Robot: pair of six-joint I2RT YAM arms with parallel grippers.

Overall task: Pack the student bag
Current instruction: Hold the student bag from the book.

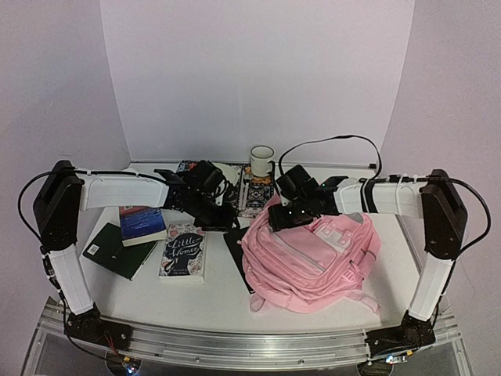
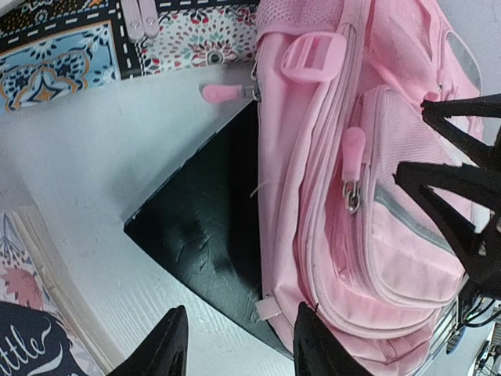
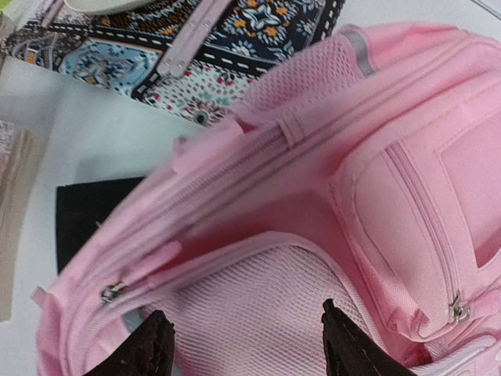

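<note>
Student bag (image 1: 313, 254) lies flat, right of table centre, its left edge overlapping a black book (image 2: 203, 235). Left gripper (image 2: 239, 352) hangs over that book, fingers spread, nothing between them; probably positioned to feed it in. Right gripper (image 3: 250, 348) hovers over the bag's top, also spread and empty, probably ready to hold the opening.

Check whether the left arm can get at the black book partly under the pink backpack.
Probably yes: the left gripper hangs open above the bare corner of the black book; the backpack covers its other side.
</note>
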